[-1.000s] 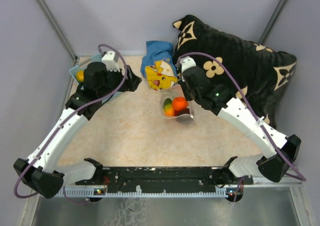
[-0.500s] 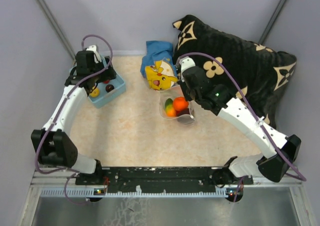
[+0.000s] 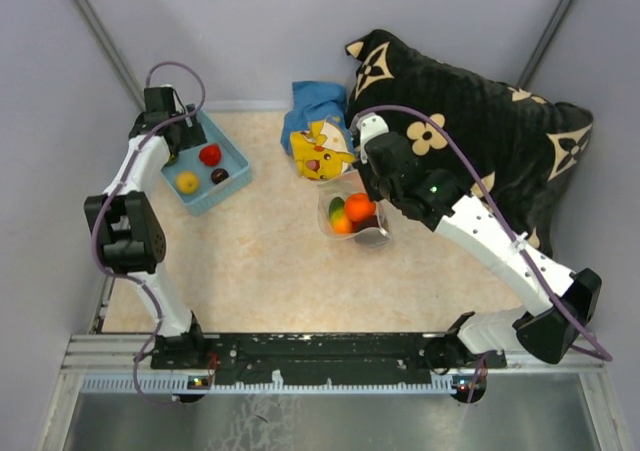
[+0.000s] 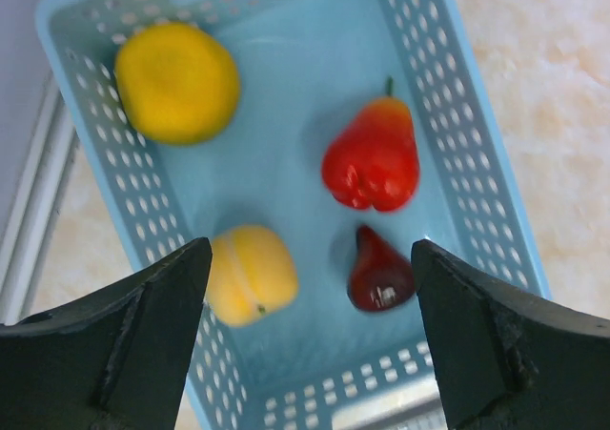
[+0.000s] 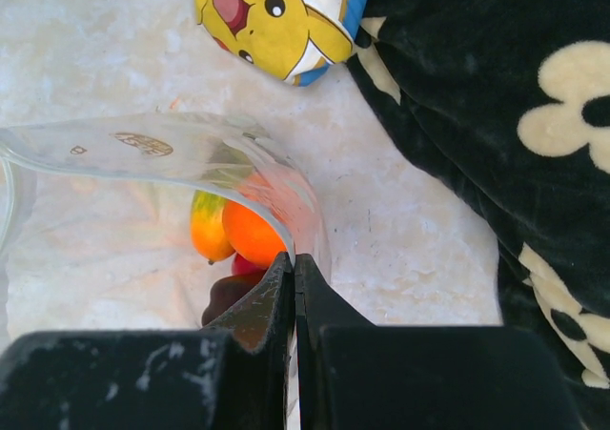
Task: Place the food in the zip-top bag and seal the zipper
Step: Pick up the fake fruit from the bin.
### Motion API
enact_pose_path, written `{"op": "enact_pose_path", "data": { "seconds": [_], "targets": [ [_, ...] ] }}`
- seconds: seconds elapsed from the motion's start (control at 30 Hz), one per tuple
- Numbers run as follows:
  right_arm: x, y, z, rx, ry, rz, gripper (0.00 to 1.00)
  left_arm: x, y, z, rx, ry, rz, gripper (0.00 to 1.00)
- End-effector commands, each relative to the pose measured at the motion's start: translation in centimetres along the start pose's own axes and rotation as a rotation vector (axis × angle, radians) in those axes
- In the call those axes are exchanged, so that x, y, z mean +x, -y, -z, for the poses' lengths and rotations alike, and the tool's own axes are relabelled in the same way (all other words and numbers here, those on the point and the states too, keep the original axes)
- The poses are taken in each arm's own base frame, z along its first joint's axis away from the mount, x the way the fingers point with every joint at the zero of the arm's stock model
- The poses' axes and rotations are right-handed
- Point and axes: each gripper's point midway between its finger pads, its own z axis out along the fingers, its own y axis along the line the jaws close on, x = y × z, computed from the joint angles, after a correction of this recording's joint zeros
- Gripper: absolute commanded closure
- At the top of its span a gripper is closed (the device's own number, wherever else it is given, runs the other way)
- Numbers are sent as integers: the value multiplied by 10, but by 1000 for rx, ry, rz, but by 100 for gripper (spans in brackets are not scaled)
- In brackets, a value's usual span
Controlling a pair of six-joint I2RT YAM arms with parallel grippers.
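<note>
Left gripper [image 4: 310, 287]: jaws spread wide with nothing between them. I have it hanging above the light blue basket [image 4: 477, 115] at the far left corner of the table [image 3: 270, 261].
Right gripper [image 5: 294, 276]: jaws shut tight, pinching the rim of the zip-top bag [image 3: 368, 233] and holding its mouth up and open.
Food in the basket: 4 pieces lying apart from each other. They are a round yellow fruit [image 4: 176, 82], a red pear [image 4: 372, 158], a dark pear [image 4: 381, 276] and a pale yellow fruit [image 4: 250, 276].
Food in the bag: an orange fruit [image 5: 253, 235], a green-and-orange fruit [image 5: 208, 225] and a dark piece low down, partly hidden.
Zipper [image 5: 143, 146]: the strip along the mouth, bowed open and not yet sealed.
Handling, food: I judge the pieces light, hard and smooth. The round ones may roll or squirt out of a pinch, so I would take each across its widest part.
Handling, bag: thin, limp and slippery. I expect it to slump if the rim is let go, so the hold belongs on the stiffer zipper strip.
Edges: the basket walls stand close to the pale yellow fruit and the dark pear. The red pear has the most room for 2 fingers.
Open room: bare table lies between basket and bag. The yellow plush [image 5: 267, 20] sits just beyond the bag's mouth, and the black cushion [image 5: 457, 115] lies near on the right.
</note>
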Motion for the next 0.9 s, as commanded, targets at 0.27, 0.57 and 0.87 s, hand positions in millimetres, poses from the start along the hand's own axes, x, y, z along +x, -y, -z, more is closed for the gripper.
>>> {"op": "enact_pose_path", "data": {
  "seconds": [0.27,0.57,0.87],
  "targets": [
    [-13,3,12,-25,70,7,100,-37,-53,-79,-202,44,-52,7],
    [-7,-5,9,-69,62,15,100,-24,-83,-109,-299,16,-106,6],
    [-1,-7,3,-71,38,33,100,6,-81,-141,-268,-58,-136,6]
  ]
}}
